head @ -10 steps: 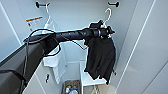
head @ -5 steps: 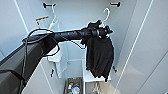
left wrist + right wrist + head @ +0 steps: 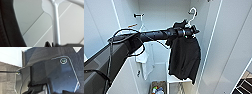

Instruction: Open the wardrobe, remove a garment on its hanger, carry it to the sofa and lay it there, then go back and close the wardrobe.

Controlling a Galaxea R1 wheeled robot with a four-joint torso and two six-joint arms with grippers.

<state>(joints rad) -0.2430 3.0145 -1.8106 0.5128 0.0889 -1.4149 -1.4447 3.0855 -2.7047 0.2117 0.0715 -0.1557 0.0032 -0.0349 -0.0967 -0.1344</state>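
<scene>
The white wardrobe (image 3: 164, 15) stands open in front of me in the head view. My left arm reaches into it, and my left gripper (image 3: 193, 31) is shut on the neck of the thin white hanger (image 3: 193, 12), just under its curved hook. The black garment (image 3: 185, 57) hangs from that hanger below the gripper, inside the wardrobe's right half. The left wrist view looks close up at the hanger's white stem (image 3: 56, 25), with the garment's dark cloth (image 3: 7, 27) beside it.
A white garment (image 3: 146, 62) hangs on another hanger at the wardrobe's left, under a black bracket (image 3: 136, 15). The right door (image 3: 231, 50) stands open close beside the black garment. A box of coloured items (image 3: 157, 89) sits on the wardrobe floor. The right wrist view looks down on my dark base (image 3: 52, 74) and grey carpet (image 3: 7, 74).
</scene>
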